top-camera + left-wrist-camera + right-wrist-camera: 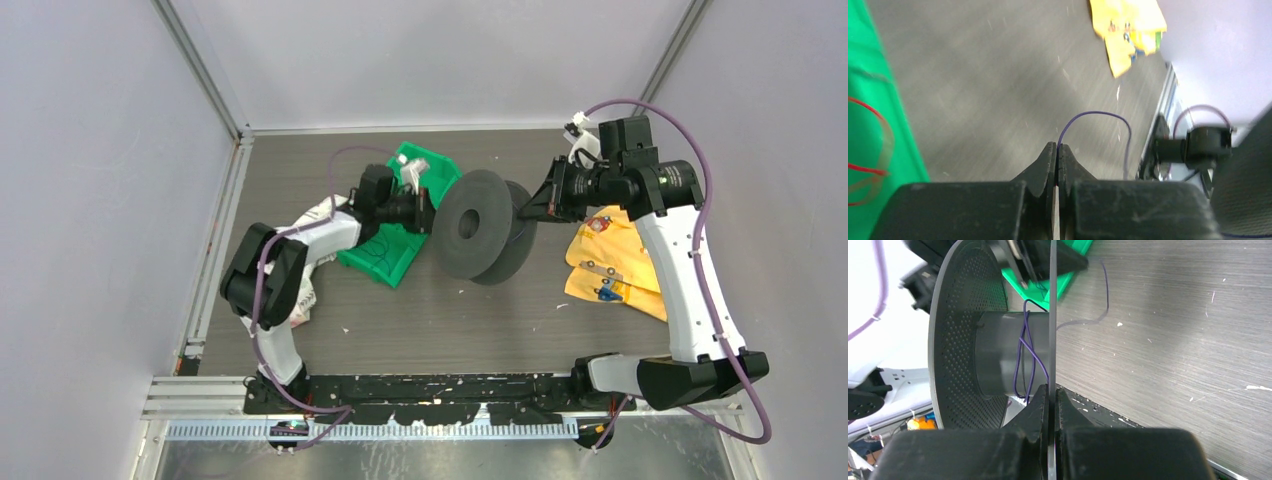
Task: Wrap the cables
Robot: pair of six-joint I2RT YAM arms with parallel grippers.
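Observation:
A thin purple cable (1025, 355) is looped a few turns round the hub of a black two-flanged spool (480, 225), which is held on edge above the table. My right gripper (1052, 387) is shut on the rim of the spool's near flange (1052, 315); it also shows in the top view (522, 210). My left gripper (1057, 146) is shut on the cable's loose end, which arcs up out of the fingertips as a purple loop (1098, 114). In the top view this gripper (428, 212) is at the spool's left side, over a green bin.
The green bin (395, 245) holds thin red and brownish wires (868, 107). A yellow bag (615, 260) lies on the table right of the spool. White crumpled material (300, 290) lies under the left arm. Walls stand close on three sides.

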